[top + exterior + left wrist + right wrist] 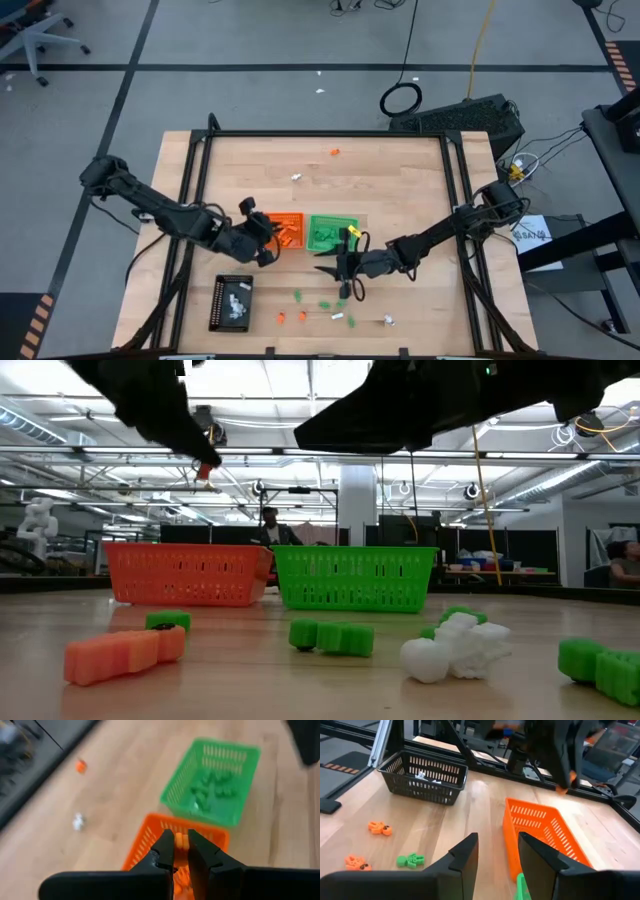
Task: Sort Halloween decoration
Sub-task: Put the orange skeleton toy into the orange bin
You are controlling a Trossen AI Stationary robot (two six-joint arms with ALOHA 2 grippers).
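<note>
Low view: both arms cut off by the top edge of the frame, only dark bulk showing. Contents of the baskets were hard to count in any view.

Left gripper [266,238] hung over the orange basket [289,231], centre of the high view. In the low view a small orange trinket [206,471] sat at the tip of that arm, and the right wrist view showed the same orange speck [563,788] under the dark fingers; fingers pressed nearly together, pinching it. In the left wrist view the piece itself was hard to separate from the orange pieces below.

Right gripper [343,270] sat just below the green basket [331,232], fingers [466,857] spread, nothing between them.

Decorations were tiny moulded trinkets in orange, green and white. Loose on the bench [400,180], lower centre of the high view: roughly four green [298,296], two orange [281,318], two white [389,321], blurred at that size. One orange [335,152] and one white [296,177] lay apart in the upper middle. Green pieces filled the green basket; orange ones lay in the orange basket. White pieces showed in the black basket [230,301], lower left.

Three baskets counted: orange, green, black.
</note>
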